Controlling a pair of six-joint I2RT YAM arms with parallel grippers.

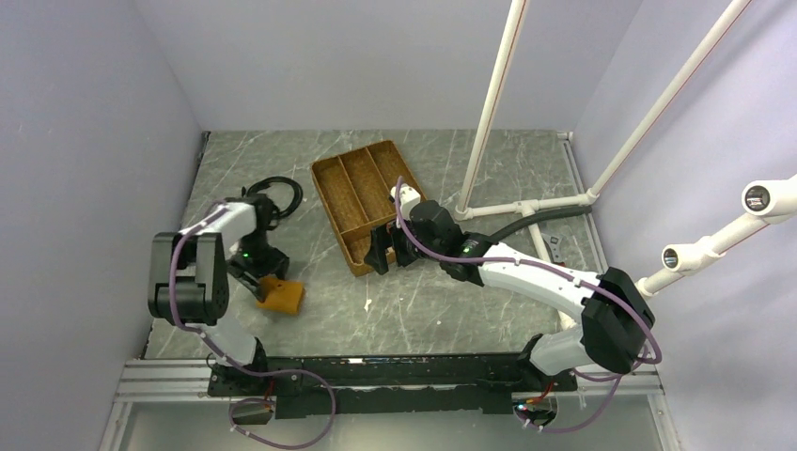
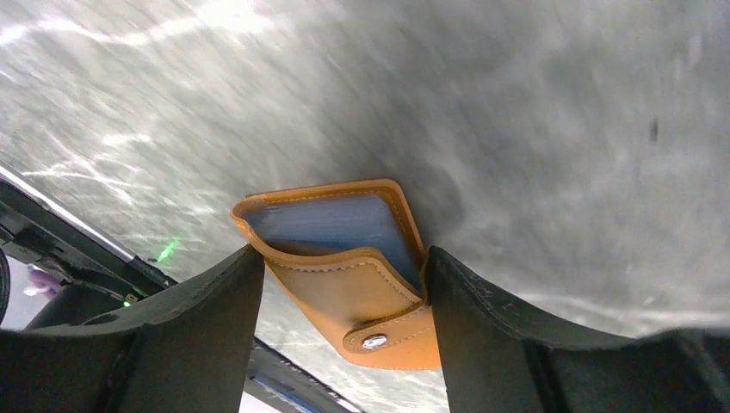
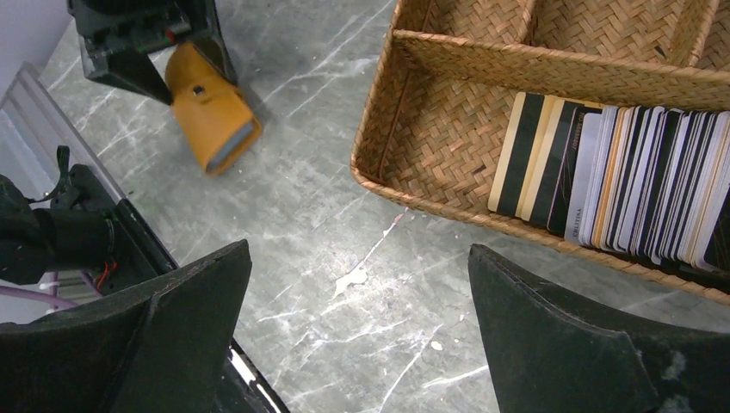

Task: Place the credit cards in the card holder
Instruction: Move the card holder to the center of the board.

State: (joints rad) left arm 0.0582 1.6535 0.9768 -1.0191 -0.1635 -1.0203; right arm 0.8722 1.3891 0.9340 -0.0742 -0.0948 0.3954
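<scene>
Top view: left gripper (image 1: 263, 287) is clamped on the card holder (image 1: 281, 297) at the table's (image 1: 451, 301) left near side, well apart from the wicker tray (image 1: 352, 188). The cards are hidden there behind the right gripper (image 1: 381, 252).

Left wrist view, blurred: 2 fingers (image 2: 215, 318) pinch the holder's (image 2: 344, 284) sides. The snap end is toward the camera and the blue-lined pocket mouth points away. Can't tell if it touches the table.

Right wrist view: credit cards (image 3: 620, 185) stand fanned in a row in 1 tray (image 3: 430, 129) compartment. The right gripper (image 3: 357, 254) is spread wide and empty, over the table just beside that compartment. The holder's (image 3: 211, 107) long axis runs diagonally, mouth facing away from the left gripper.
</scene>
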